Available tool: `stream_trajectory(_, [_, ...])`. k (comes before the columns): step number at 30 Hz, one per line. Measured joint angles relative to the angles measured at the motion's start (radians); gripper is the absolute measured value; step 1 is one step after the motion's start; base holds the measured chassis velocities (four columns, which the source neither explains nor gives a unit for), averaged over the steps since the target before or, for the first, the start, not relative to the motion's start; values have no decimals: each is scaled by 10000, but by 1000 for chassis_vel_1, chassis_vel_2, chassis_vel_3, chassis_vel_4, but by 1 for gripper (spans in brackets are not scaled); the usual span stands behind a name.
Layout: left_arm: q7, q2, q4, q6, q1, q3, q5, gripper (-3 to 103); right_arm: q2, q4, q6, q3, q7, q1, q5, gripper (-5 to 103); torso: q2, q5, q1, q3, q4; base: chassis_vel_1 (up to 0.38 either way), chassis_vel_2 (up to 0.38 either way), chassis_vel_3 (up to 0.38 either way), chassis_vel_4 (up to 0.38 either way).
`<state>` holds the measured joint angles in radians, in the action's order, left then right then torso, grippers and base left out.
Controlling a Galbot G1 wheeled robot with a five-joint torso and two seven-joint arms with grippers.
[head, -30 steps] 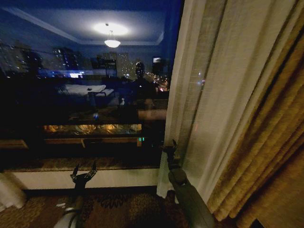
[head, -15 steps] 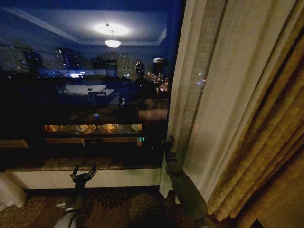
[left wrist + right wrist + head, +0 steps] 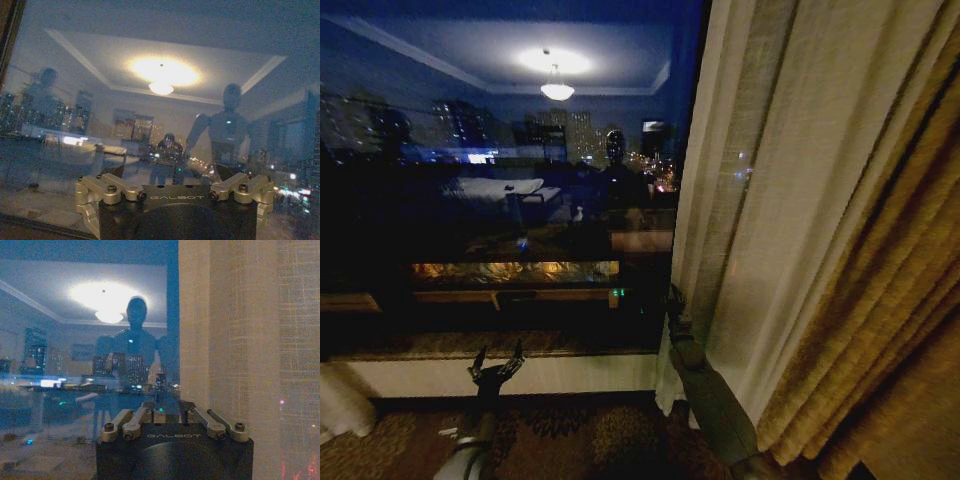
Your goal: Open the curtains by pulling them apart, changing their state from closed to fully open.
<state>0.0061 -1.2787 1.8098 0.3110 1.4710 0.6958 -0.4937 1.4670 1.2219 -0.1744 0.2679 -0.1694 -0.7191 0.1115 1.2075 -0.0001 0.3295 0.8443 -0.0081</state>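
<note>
Rightward of the dark window glass (image 3: 500,200), the sheer cream-white pleated curtain panel (image 3: 760,200) hangs gathered against a thick golden-brown drape (image 3: 890,330), its inner edge falling just beside the right gripper (image 3: 673,298). That claw is raised at the curtain's edge with its fingers (image 3: 150,412) drawn together, though nothing shows whether fabric is between them. Low by the sill, the left gripper (image 3: 496,362) stands with fingers spread wide, holding nothing.
</note>
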Motion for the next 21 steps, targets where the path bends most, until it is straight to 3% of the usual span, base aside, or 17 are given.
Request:
stream_trajectory(1, [0,0,0,0,1,0,0,100,3,0,-32,2,34,-8,13,26,0,0,-1,0,0,0,0,0,0])
stream_trajectory(2, [0,0,0,0,0,0,0,100,11,8,-80,7,81,-23,76,15,0,0,0,0,0,0,0,0,0])
stream_trajectory(4, [0,0,0,0,0,0,0,100,17,25,-95,11,107,-40,113,15,0,0,-1,0,1,0,0,0,0])
stream_trajectory(6, [0,0,0,0,0,0,0,100,19,50,-112,22,148,-72,126,4,0,0,0,0,1,0,0,0,0])
stream_trajectory(12, [0,0,0,0,0,0,0,100,-62,282,-145,16,182,-329,-68,-2,0,1,0,0,0,0,0,0,0])
stream_trajectory(16, [0,0,0,0,0,0,0,100,-383,856,-151,-1,200,-923,-115,18,1,1,-1,-1,0,0,0,0,0])
stream_trajectory(19, [0,0,0,0,0,0,0,100,-540,970,-153,117,138,-1101,-144,22,0,1,-1,-1,0,0,0,0,0])
stream_trajectory(21, [0,0,0,-1,0,0,0,100,-698,1042,-152,202,69,-1263,-204,33,0,1,0,0,-1,0,0,0,0])
